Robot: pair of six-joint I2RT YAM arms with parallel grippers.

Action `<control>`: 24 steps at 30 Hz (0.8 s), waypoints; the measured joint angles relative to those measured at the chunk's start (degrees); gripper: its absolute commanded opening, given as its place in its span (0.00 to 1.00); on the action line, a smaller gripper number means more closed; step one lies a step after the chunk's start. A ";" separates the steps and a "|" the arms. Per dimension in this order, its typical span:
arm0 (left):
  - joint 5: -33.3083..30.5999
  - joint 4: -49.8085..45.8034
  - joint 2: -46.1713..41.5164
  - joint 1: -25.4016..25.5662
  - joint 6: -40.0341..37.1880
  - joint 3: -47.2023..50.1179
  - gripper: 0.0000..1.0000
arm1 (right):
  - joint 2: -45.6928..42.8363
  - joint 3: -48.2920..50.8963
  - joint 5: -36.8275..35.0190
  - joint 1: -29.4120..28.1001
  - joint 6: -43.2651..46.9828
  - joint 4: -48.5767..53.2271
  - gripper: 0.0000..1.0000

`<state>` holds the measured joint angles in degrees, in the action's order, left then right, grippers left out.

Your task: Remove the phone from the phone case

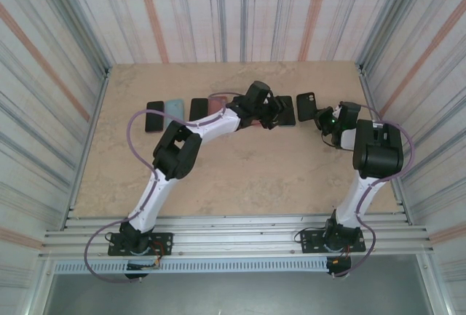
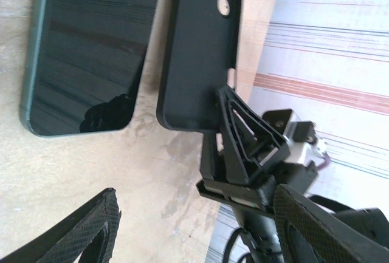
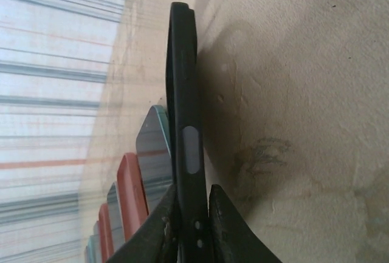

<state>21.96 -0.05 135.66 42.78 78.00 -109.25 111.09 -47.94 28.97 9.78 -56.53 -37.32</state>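
Right gripper (image 3: pixel 193 202): jaws pinched on the end of the case (image 3: pixel 184 93). From my right wrist the case shows edge-on, with a finger (image 3: pixel 163 229) pressed on each side. The case is black and tilted up off the table (image 3: pixel 292 93). I cannot tell whether its far end touches the table.

From my left wrist, the case's broad face is toward the camera and light shows through its camera holes.

Phone (image 2: pixel 85 50): flat on the table, dark screen up, green rim. It lies just beside the case, with a strip of table between them. From above, it sits at the back of the table, between my two grippers.

Left gripper (image 1: pixel 271 113): jaws wide apart, nothing between them. It hovers at the left side of the phone, fingers (image 2: pixel 79 232) off both phone and case.

Other phones (image 1: pixel 173 111): a row along the back edge, left of my left gripper.
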 measured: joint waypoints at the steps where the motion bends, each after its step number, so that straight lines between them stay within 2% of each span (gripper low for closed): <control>1: 0.07 0.15 -0.44 0.02 -0.15 0.22 0.70 | 0.28 -0.22 0.17 0.00 0.02 0.07 0.22; 10: 0.39 0.28 -2.95 -0.20 -1.79 1.18 0.70 | 0.61 -2.64 1.70 0.00 3.98 5.51 0.20; 17: 1.03 0.33 -3.87 -0.85 -2.56 1.97 0.70 | 0.55 -4.81 3.28 0.44 12.26 15.28 0.10; 24: 1.18 0.33 -3.87 -1.11 -2.86 2.25 0.70 | 0.55 -8.02 5.20 1.46 16.70 22.23 0.12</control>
<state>23.14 0.27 131.79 41.67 75.13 -107.00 111.63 -55.96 34.17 11.25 -39.83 -15.09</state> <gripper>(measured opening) 0.699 0.111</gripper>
